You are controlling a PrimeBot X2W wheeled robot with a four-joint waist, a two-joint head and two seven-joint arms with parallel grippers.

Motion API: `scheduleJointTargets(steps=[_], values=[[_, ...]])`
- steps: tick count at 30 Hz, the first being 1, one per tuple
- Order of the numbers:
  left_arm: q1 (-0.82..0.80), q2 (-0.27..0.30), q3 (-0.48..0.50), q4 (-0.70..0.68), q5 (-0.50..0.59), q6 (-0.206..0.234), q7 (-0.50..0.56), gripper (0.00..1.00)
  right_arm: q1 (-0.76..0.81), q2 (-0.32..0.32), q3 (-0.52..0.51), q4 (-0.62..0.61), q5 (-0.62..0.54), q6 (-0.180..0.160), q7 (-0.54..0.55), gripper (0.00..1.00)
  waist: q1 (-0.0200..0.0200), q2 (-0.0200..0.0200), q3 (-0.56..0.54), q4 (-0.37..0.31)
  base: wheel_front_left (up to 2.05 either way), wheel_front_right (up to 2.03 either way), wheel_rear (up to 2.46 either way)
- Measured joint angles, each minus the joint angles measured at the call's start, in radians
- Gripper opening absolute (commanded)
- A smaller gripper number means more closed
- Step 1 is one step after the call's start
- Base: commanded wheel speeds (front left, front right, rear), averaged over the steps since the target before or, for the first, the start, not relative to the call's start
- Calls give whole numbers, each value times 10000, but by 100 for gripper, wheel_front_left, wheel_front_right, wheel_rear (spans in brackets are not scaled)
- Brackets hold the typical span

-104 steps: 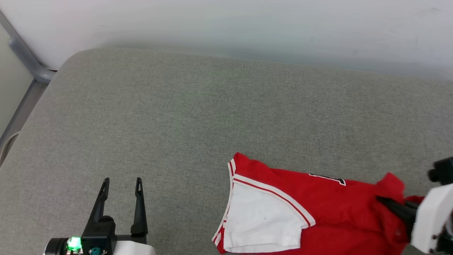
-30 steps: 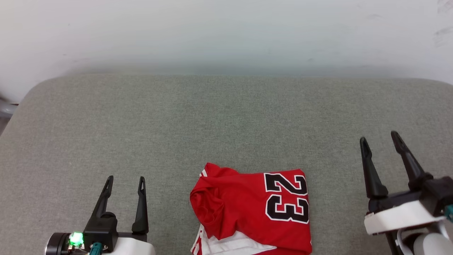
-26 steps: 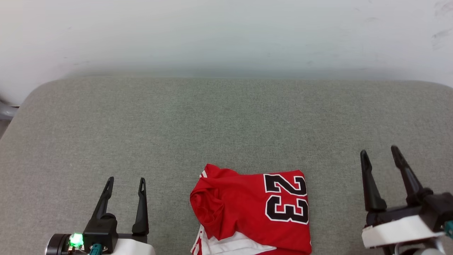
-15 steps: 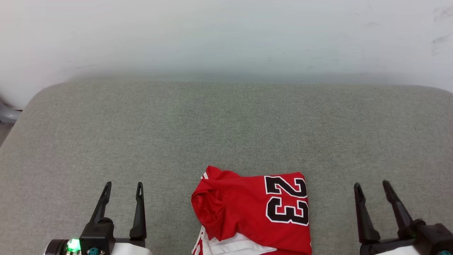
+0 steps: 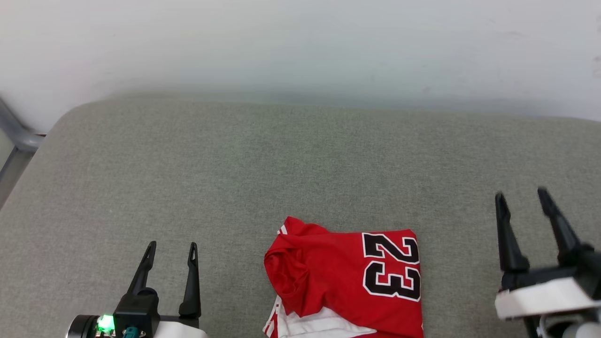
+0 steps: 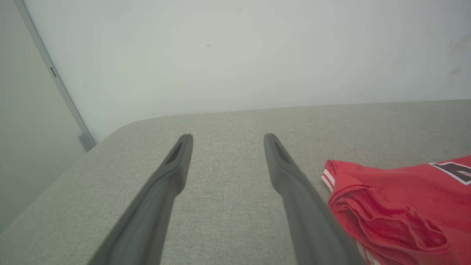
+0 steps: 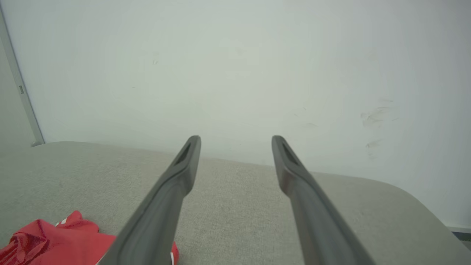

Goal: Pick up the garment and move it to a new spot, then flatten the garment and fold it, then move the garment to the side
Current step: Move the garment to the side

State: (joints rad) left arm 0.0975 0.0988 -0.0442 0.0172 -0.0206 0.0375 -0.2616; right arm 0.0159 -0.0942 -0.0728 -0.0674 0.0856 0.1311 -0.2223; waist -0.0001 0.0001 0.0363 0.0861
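Grey fabric worktop [image 5: 300,164], rounded corners, spans middle and bottom. White scuffed wall [image 5: 300,42] across top. Grey metal rail [image 5: 14,130] at left edge.

L tool [image 5: 172,244], R tool [image 5: 520,192] w/ blk fingers [image 5: 191,281], white wrists [image 5: 544,298], green LED [image 5: 105,323]

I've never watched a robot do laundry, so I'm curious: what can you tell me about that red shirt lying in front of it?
The red shirt looks like soft jersey cloth, folded into a rough rectangle with a black, white-outlined 23 on top, turned sideways. Its left edge is bunched and wrinkled; a white part with red-and-white striped trim peeks out underneath at the near side. It lies on the grey cushion, touching nothing else.
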Motion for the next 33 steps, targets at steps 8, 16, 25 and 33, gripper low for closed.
scheduleJointTargets(steps=[8,16,25,33], values=[[-121,-61,-13,52,-2,-23,0,100,-2007,-1348,1427,-297,895,0,3250,100,1,0,307,275,0,0,0],[-415,-115,-12,115,-4,-27,0,100,-2674,-3045,3496,236,3760,0,8903,100,1,-1,637,436,0,0,0],[-686,-192,-169,130,-4,-111,0,100,-2546,-3331,3864,765,5208,0,10696,100,1,-1,1025,724,0,0,0],[-944,-293,-268,186,-81,-117,0,100,-2443,-2807,4230,1906,5400,0,10487,100,2,0,1567,1014,0,0,0]])
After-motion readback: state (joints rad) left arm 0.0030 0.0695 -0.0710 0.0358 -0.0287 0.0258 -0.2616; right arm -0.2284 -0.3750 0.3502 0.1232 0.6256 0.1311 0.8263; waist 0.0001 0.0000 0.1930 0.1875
